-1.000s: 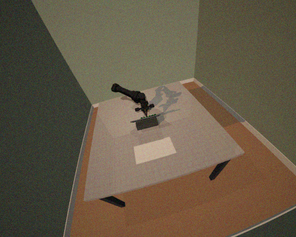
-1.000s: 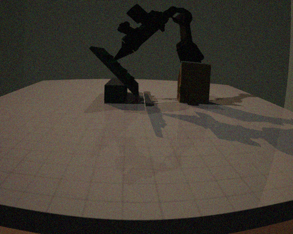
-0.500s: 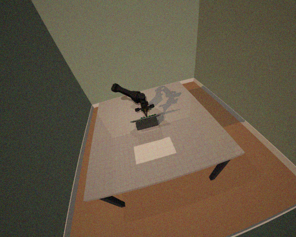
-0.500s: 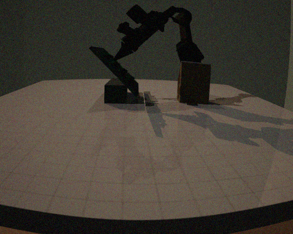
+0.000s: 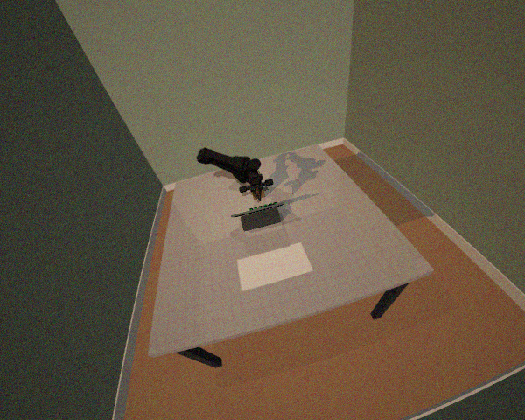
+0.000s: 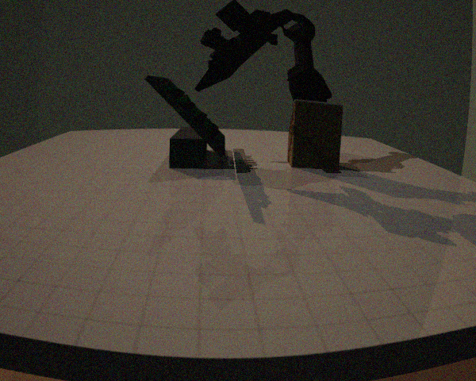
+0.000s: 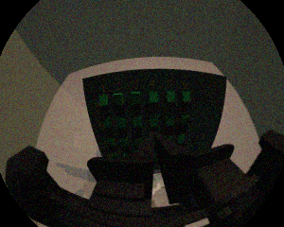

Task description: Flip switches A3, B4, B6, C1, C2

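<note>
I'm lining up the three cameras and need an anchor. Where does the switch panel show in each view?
Top: the switch panel sits mid-table, a thin tilted strip on its dark stand, just below the tool.
Exterior: a dark slanted slab left of centre, with the shut tool beside its upper part, apart from it.
Wrist: centre frame, face-on, green marks in rows.
Shared landmark: the tool tip.

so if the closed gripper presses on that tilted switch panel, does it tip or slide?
Probably stays put. The panel leans on a dark block with its raised end jutting out past it, so a push into its face is likely braced. A slide toward the block seems likelier than a tip. The gripper, shut on nothing, hangs clear of it.
</note>
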Available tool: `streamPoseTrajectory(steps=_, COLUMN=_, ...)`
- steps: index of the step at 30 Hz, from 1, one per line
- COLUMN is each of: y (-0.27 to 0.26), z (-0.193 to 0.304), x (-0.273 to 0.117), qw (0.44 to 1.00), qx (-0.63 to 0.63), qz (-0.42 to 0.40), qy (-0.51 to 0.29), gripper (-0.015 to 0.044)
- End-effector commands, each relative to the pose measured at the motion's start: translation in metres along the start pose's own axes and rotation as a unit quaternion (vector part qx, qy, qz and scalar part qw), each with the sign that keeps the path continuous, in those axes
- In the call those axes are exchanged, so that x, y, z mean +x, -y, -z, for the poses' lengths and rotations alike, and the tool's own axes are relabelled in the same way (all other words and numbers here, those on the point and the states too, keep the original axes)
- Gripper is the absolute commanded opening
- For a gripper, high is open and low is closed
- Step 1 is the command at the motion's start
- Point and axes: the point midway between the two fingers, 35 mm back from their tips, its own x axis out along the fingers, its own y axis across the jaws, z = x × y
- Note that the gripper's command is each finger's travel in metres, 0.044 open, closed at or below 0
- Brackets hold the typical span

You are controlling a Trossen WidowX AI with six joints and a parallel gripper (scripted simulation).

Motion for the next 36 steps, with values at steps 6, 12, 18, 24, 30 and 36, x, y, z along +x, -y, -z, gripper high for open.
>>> streamPoseTrajectory(steps=6, y=0.005, z=-0.002, x=-0.034, qw=1.000, qx=0.005, qz=0.004, qy=0.017, gripper=0.0000)
streamPoseTrajectory(steps=12, y=0.036, z=-0.003, x=-0.034, qw=1.000, qx=0.004, qz=0.003, qy=0.015, gripper=0.0000)
streamPoseTrajectory(steps=18, y=0.059, z=-0.001, x=-0.034, qw=1.000, qx=0.004, qz=0.005, qy=0.017, gripper=0.0000)
streamPoseTrajectory(steps=24, y=0.059, z=-0.003, x=-0.005, qw=1.000, qx=0.004, qz=0.004, qy=0.005, gripper=0.0000)
streamPoseTrajectory(steps=30, y=0.060, z=-0.003, x=0.001, qw=1.000, qx=0.004, qz=0.005, qy=0.004, gripper=0.0000)
streamPoseTrajectory(steps=36, y=0.060, z=-0.004, x=0.011, qw=1.000, qx=0.004, qz=0.006, qy=0.005, gripper=0.0000)
